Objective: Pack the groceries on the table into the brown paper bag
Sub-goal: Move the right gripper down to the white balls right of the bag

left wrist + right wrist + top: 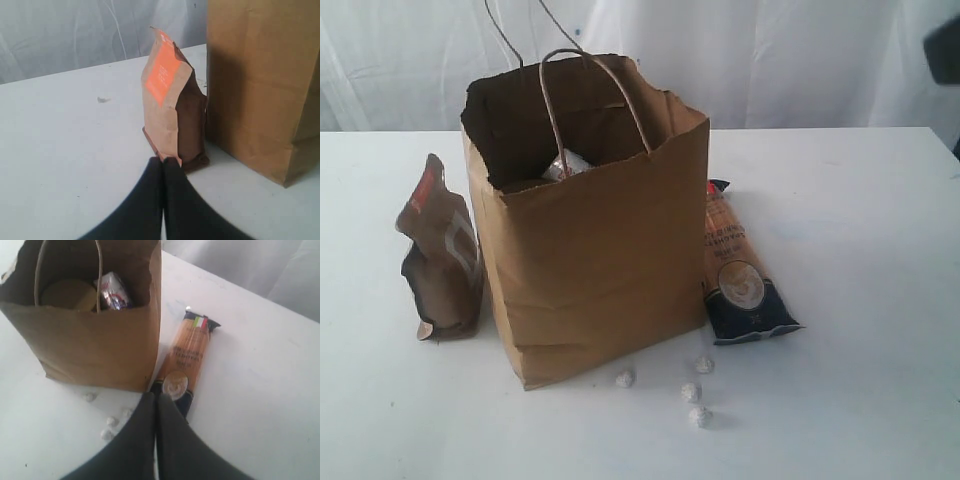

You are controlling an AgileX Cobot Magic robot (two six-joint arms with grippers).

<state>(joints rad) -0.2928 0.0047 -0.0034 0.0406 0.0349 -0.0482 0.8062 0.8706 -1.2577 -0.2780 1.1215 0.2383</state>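
Note:
The brown paper bag point(590, 230) stands open in the middle of the white table point(860, 200). Inside it I see a gold lid point(67, 295) and a shiny white-blue item point(114, 290). The dark-brown pouch point(442, 255) with its red label stands just left of the bag. Along the bag's right side lies the long orange-navy packet point(738, 270). My left gripper point(163, 160) is shut and empty, its tips close in front of the pouch's point(172, 120) base. High up and short of the packet, my right gripper point(156, 396) is shut with nothing in it. Neither gripper shows in the exterior view.
Several small white crumpled balls point(692, 391) lie on the table in front of the bag's right corner. A white curtain point(770, 60) hangs behind the table's far edge. A dark shape point(945, 45) sits at the upper right edge of the exterior view.

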